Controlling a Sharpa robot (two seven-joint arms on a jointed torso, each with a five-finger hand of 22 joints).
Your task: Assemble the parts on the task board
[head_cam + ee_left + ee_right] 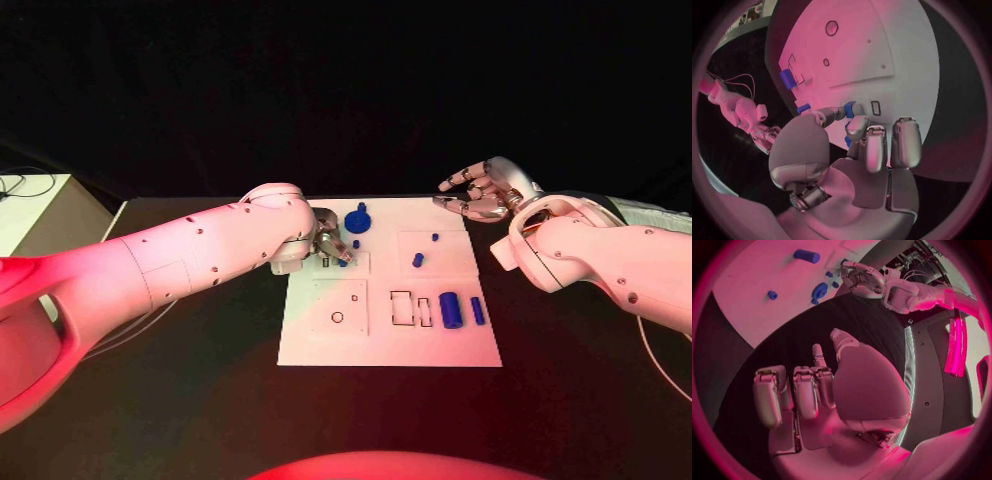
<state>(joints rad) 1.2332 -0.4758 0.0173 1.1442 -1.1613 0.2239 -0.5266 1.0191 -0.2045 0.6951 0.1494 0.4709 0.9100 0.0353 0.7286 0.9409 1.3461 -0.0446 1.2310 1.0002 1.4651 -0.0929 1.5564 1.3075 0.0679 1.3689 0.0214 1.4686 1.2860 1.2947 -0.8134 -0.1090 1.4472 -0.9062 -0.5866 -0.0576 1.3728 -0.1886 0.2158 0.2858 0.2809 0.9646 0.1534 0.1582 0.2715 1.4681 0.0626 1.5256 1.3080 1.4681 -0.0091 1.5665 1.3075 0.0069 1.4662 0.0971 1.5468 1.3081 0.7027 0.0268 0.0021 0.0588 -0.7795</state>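
The white task board (pixel 389 335) lies in the middle of the black table. My left hand (pixel 329 250) is over the board's left side, and its thumb and a finger pinch a small blue part (pixel 851 108). More small blue pieces (pixel 356 244) lie close to those fingers. A round blue part with a knob (pixel 358 220) sits near the far edge. A blue cylinder (pixel 451 310) and a blue bar (pixel 477 311) lie at the near right. My right hand (pixel 483 190) hovers off the board's far right corner, fingers apart and holding nothing.
Two small blue pegs (pixel 418 260) (pixel 433 237) stand on the right half of the board. A round hole (pixel 338 317) and outlined rectangular slots (pixel 402 302) mark the near part. Black table (pixel 173 400) surrounds the board.
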